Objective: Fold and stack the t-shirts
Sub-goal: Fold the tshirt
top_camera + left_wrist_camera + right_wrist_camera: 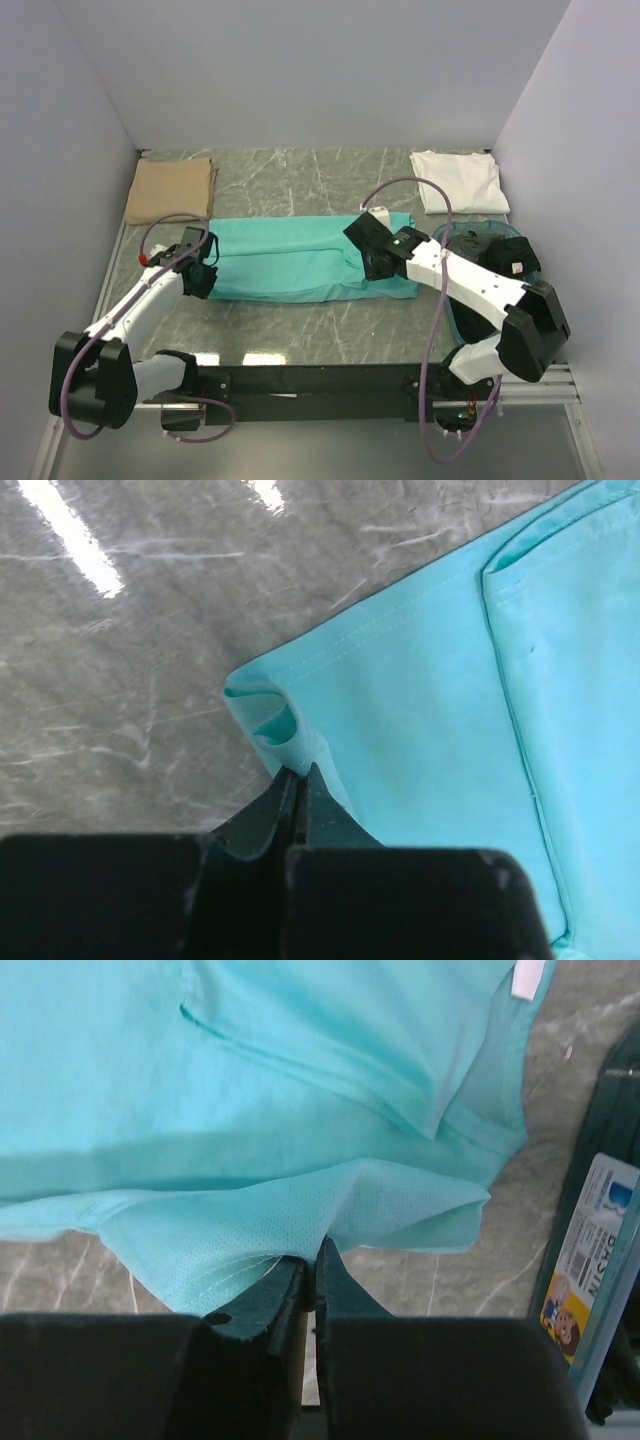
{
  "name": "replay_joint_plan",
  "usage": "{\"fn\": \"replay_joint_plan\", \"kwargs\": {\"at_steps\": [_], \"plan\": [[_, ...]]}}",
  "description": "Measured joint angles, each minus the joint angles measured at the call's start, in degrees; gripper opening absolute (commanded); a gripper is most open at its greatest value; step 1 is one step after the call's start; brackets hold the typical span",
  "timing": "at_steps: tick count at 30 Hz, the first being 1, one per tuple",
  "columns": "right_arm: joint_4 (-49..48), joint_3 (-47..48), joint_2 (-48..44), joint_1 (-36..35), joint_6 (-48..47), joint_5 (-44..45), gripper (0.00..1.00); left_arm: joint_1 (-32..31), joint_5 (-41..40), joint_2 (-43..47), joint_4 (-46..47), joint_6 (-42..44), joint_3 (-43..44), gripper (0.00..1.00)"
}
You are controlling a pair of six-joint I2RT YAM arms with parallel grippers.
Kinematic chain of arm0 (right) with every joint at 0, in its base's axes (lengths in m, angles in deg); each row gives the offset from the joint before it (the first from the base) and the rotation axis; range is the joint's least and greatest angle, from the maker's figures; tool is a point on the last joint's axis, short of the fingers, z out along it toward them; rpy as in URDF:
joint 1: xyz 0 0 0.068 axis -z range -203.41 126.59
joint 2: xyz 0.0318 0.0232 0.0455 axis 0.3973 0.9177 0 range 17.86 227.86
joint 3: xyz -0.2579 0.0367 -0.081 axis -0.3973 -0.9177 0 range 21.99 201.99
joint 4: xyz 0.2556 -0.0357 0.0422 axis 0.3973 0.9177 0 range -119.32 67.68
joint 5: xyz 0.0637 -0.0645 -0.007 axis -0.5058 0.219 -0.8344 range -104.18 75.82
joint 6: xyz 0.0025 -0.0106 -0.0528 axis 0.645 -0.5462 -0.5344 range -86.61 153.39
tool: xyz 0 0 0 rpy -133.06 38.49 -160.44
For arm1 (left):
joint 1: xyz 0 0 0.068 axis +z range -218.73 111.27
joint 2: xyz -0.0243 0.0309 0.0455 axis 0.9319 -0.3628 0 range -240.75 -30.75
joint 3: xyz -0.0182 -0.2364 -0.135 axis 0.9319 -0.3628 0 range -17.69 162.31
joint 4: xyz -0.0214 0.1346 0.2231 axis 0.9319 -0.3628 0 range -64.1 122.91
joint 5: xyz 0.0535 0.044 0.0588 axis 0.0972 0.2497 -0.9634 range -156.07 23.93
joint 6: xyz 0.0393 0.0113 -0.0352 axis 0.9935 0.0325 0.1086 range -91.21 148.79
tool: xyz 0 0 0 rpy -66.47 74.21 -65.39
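Since the teal t-shirt (290, 258) lies across the desk (300, 185), long axis running 9 to 3 o'clock, each end's already pinched tight: left hand (298, 780) on the 9 o'clock corner, right hand (312, 1255) on the 3 o'clock hem.

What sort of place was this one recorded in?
Probably a lab test cell: plain white walls box in a marble-patterned table, the left arm and right arm are bolted to a rail at its near edge, with a teal t-shirt spread out.

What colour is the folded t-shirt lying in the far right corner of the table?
The t-shirt is white; the top external view shows it best.
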Motion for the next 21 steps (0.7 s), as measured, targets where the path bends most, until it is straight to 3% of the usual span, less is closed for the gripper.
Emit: {"fn": "replay_joint_plan", "kwargs": {"at_steps": [21], "plan": [[-5.7, 6.9, 10.7, 8.8, -6.6, -2.2, 0.00, 1.1, -1.4, -17.6, 2.4, 3.3, 14.0, 0.01]]}}
